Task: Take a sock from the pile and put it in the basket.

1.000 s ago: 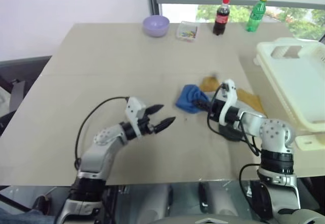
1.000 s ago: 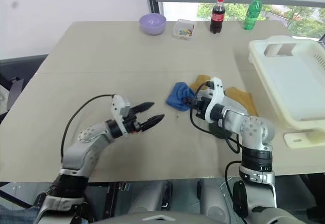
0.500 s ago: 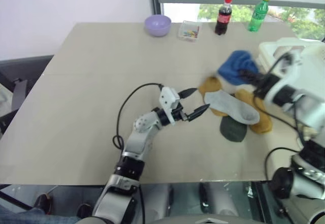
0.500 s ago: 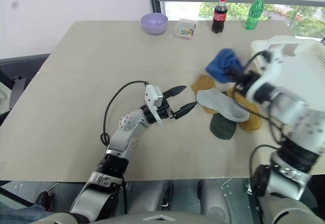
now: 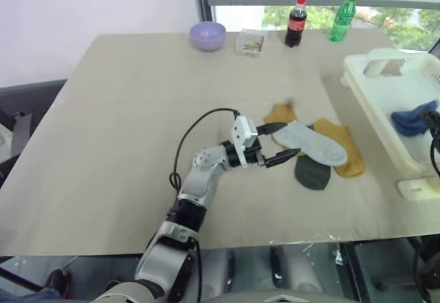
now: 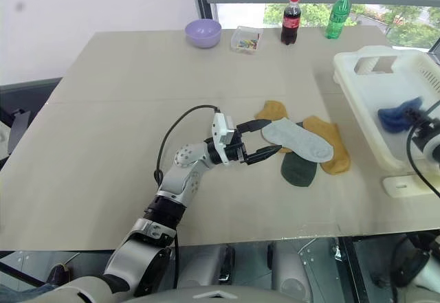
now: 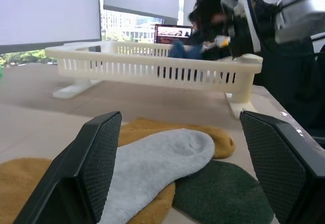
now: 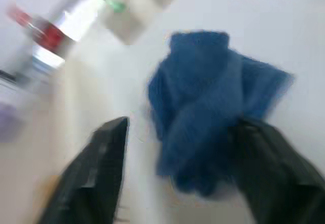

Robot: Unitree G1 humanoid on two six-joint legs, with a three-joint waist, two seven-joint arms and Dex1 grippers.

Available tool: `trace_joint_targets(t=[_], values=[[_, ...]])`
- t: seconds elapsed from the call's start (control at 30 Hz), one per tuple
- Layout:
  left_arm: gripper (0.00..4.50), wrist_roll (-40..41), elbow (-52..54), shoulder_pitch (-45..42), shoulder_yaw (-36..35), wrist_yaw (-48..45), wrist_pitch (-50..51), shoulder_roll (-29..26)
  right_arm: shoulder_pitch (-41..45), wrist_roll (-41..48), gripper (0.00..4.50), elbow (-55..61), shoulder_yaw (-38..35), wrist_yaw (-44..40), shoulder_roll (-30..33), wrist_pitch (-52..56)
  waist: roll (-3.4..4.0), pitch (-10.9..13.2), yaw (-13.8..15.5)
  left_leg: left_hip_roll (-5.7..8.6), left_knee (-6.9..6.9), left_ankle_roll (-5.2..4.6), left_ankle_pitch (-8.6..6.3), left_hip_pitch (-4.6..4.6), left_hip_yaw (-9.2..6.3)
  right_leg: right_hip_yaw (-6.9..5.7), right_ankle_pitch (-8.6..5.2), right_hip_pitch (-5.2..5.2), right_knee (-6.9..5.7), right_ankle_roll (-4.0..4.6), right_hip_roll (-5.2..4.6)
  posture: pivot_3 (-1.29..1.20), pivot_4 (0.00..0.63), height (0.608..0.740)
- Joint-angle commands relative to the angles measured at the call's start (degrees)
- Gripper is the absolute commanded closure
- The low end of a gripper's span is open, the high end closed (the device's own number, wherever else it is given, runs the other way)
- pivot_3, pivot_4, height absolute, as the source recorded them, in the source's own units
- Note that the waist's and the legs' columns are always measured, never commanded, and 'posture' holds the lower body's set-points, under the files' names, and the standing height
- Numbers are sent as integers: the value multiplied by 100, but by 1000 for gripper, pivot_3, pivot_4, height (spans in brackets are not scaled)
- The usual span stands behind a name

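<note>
The right end effector (image 8: 177,183) is spread open around the sock (image 6: 397,113), now carried from the pile (image 6: 302,148) into the basket (image 6: 364,104). The left end effector (image 6: 262,141) is held open, empty.

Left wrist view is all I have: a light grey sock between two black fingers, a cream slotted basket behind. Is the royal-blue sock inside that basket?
Observer: Yes. The soft royal-blue sock lies inside the cream-white slotted plastic basket.
Operator: Is the right gripper clamped on it?
Observer: No. The right gripper stands open, with the sock bunched between its fingers.
Operator: Anything beyond the socks?
Observer: At the far side stand a lilac bowl, a small clear box, a cola bottle and a green bottle.
</note>
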State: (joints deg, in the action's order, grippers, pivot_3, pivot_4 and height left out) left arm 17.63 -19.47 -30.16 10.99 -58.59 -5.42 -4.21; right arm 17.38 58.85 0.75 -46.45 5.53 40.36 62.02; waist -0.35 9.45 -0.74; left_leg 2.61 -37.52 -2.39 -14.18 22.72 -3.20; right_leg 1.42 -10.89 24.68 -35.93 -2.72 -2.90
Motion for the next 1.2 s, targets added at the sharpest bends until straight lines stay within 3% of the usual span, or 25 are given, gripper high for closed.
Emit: trace_joint_targets(t=[0.03, 0.23, 0.43, 0.6, 0.8, 0.87, 1.07, 1.2], values=[[501, 73, 233, 136, -84, 18, 19, -63, -458, -1183, 632, 378, 518, -555, 564, -1011, 0, -1, 6, 0, -1, 0, 0, 0, -1, 0, -2, -1, 2, -6, 0, 0, 150, 735], [501, 86, 416, 267, -253, 99, 84, -346, -746, -1889, 632, 937, 753, -1262, 950, -1704, 1, 1, -9, -7, -8, 1, 0, -5, 4, 6, -9, -1, 0, -25, 11, 0, 150, 735], [501, 69, 710, 467, -489, 292, 200, -748, -354, -1893, 632, 1470, 1171, -2179, 1078, -2189, -3, 3, -22, -25, -23, 1, 0, -7, 12, 10, -6, -2, -1, -30, 24, 0, 150, 735], [501, -108, 1304, 964, -646, 787, 492, -1165, -260, -1515, 632, 2145, 1938, -3443, 73, -3285, -13, 7, -8, -32, -35, 1, -1, -2, 4, 5, -5, -3, 1, -31, 29, 0, 150, 735], [501, -23, 2558, 2042, -1068, 1395, 1016, -1675, -2187, -1528, 632, 3138, 3025, -4282, -857, -3640, -10, 8, 148, -31, -33, -4, -10, 13, -21, -11, 8, 1, 6, -4, 11, 0, 150, 735], [501, 51, 2854, 2395, -1228, 1395, 1235, -1919, -2824, -1580, 632, 3204, 3129, -4884, -741, -3777, -8, 10, 165, -26, -33, -6, -12, 22, -20, -11, 8, 7, 10, -4, -21, 0, 150, 735], [501, 165, 3612, 3776, -1852, 1397, 1426, -2542, -3867, -2132, 632, 2325, 2736, -5989, -464, -4724, -13, 10, 122, -36, -53, -8, -16, -1, 1, -8, -16, -14, 17, -11, -39, 0, 150, 735], [501, 333, 3923, 4538, -2405, 1444, 1367, -2678, -4421, -2318, 632, 1516, 2246, -6800, -384, -5582, -13, 12, 144, -65, -54, 9, -26, -7, 12, -80, -16, -11, 12, -10, -84, 0, 150, 735]])
